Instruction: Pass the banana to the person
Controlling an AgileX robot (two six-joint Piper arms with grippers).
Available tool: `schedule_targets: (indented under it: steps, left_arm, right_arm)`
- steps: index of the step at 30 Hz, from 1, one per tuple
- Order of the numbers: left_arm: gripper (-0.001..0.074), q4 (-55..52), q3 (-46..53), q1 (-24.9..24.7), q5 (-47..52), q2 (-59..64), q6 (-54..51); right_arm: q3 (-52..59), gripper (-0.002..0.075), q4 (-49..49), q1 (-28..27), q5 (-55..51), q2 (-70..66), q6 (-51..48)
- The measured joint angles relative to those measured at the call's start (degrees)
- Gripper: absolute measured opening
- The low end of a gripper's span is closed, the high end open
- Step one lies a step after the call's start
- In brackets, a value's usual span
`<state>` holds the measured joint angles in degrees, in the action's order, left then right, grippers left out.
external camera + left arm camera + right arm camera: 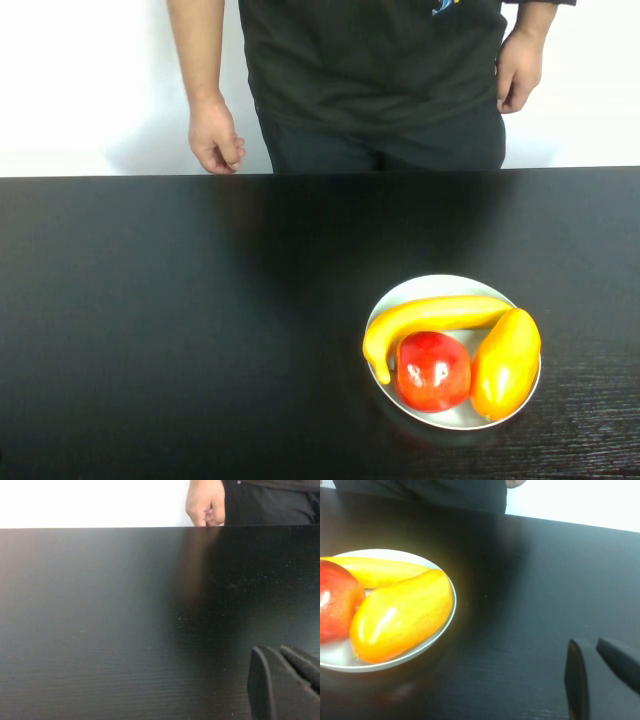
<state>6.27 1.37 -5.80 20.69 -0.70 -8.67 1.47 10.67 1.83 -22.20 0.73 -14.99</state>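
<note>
The left gripper (282, 680) does not appear in the high view; its own wrist view shows only the dark tips of its jaws low over bare black bench (200, 330), and whether they are parted or closed cannot be told. The person (370, 70), in a black T-shirt, stands at the bench's far edge with both arms hanging; the hand (215, 135) toward the robot's left hangs just past that edge, loosely curled, and the other hand (518, 68) rests by the hip.

On the robot's right half of the bench sits a white plate (425, 287). The banana (430, 315) lies along the plate's far side, curving down to its left rim and touching the red apple (432, 371). A plump yellow-orange fruit (506, 362) lies at the plate's right side, against the apple and the banana's end.

The right gripper (600, 677) is likewise out of the high view. In its wrist view its jaws show as dark tips over bare bench, apart from the plate, with the orange fruit between them and the banana (375, 571); nothing is held, and I cannot tell their state.
</note>
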Motion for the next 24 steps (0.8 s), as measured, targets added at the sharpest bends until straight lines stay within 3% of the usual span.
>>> schedule_targets:
  steps: [12, 24]
  left_arm:
    - [-0.0004, 0.0, 0.0, 0.0, 0.0, 0.0, 0.0]
    - [-0.0004, 0.0, 0.0, 0.0, 0.0, 0.0, 0.0]
  right_arm:
    - [0.0, -0.0010, 2.7, 0.0, 0.2, 0.0, 0.0]
    - [0.2, -0.0010, 39.0, 0.0, 12.5, 0.0, -0.2]
